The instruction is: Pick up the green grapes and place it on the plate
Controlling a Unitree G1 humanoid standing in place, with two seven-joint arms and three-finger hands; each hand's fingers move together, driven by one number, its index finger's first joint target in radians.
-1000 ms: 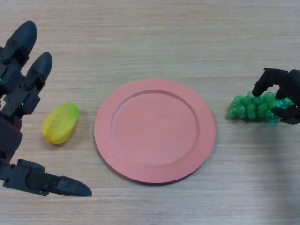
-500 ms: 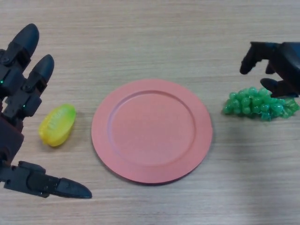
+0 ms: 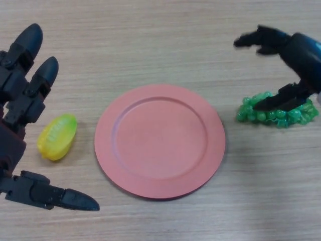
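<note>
The green grapes [image 3: 277, 111] lie on the wooden table [image 3: 160, 45], just right of the pink plate [image 3: 159, 141] and not on it. The right hand [image 3: 293, 60] hovers above them, fingers spread wide, holding nothing. This looks like the reach; next it must lower and close round the bunch. The left hand [image 3: 22, 95] rests open beside a yellow-green star fruit [image 3: 56, 136].

Two black hands [image 3: 22, 95] [image 3: 296, 55] — thick rounded fingers, seemingly glossy
</note>
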